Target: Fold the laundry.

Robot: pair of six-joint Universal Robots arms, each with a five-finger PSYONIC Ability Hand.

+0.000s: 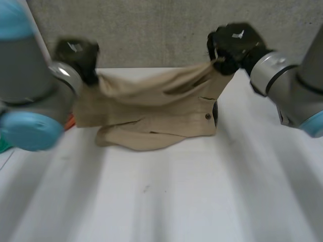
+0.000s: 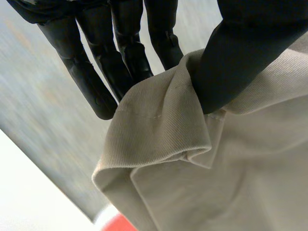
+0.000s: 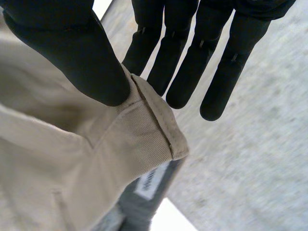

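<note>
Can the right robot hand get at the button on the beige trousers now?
Probably not yet: the right robot hand pinches a top corner of the trousers. The button lies uncovered just below, but it must let go first.

left hand: thumb pinching | right hand: thumb pinching (both raised, wide apart)

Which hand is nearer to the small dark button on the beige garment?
Right. The right hand pinches the raised corner of the beige garment just above the button; the left hand pinches the opposite corner, far across the cloth.
</note>
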